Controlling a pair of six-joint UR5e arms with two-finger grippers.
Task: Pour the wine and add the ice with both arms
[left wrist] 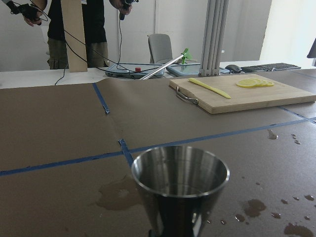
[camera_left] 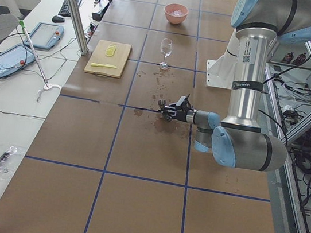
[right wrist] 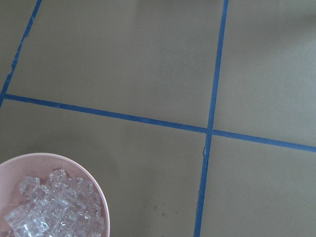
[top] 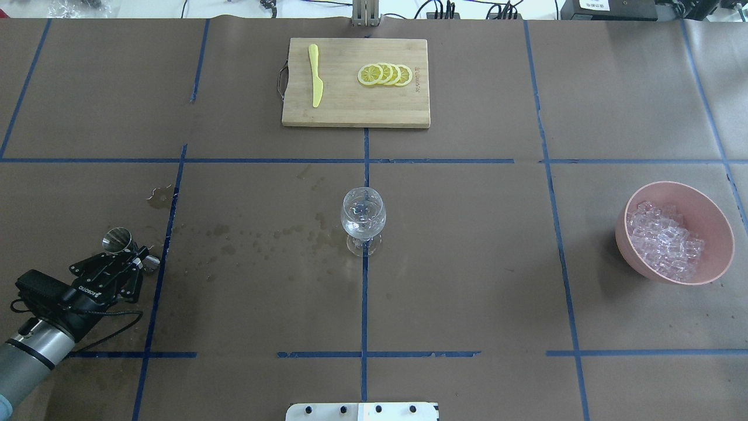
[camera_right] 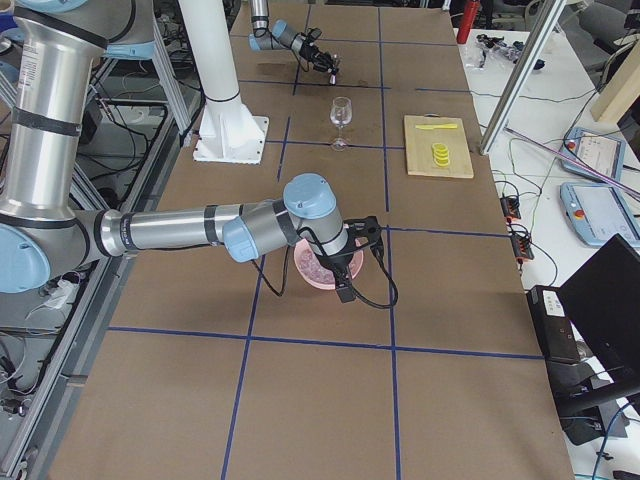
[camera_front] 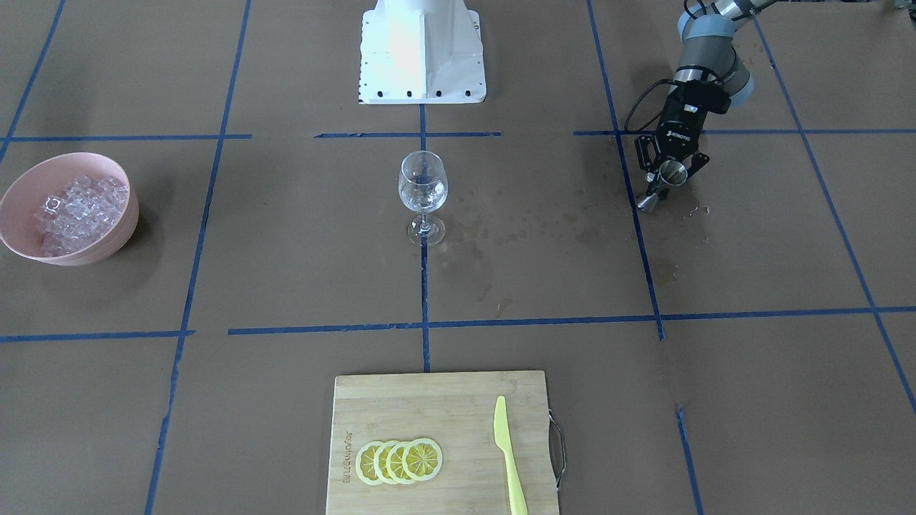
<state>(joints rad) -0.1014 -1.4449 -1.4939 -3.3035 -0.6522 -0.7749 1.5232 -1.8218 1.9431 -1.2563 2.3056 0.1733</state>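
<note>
A wine glass (camera_front: 424, 189) stands at the table's middle with a little clear wine in its bowl; it also shows in the overhead view (top: 363, 219). My left gripper (camera_front: 662, 187) (top: 137, 257) is low over the table on my left side. It is shut on the waist of an upright steel jigger (camera_front: 670, 172) (top: 117, 240) (left wrist: 180, 182). The ice (camera_front: 79, 207) (top: 663, 242) (right wrist: 54, 210) fills a pink bowl (camera_front: 107, 247) (top: 710, 222) on my right. My right gripper (camera_right: 352, 262) hangs above that bowl in the exterior right view only; it is open.
A wooden cutting board (top: 350, 105) at the far edge carries lemon slices (top: 385, 74) and a yellow knife (top: 315, 76). Wet spots (top: 263, 234) lie between the jigger and the glass. The white pedestal (camera_front: 422, 50) stands behind the glass.
</note>
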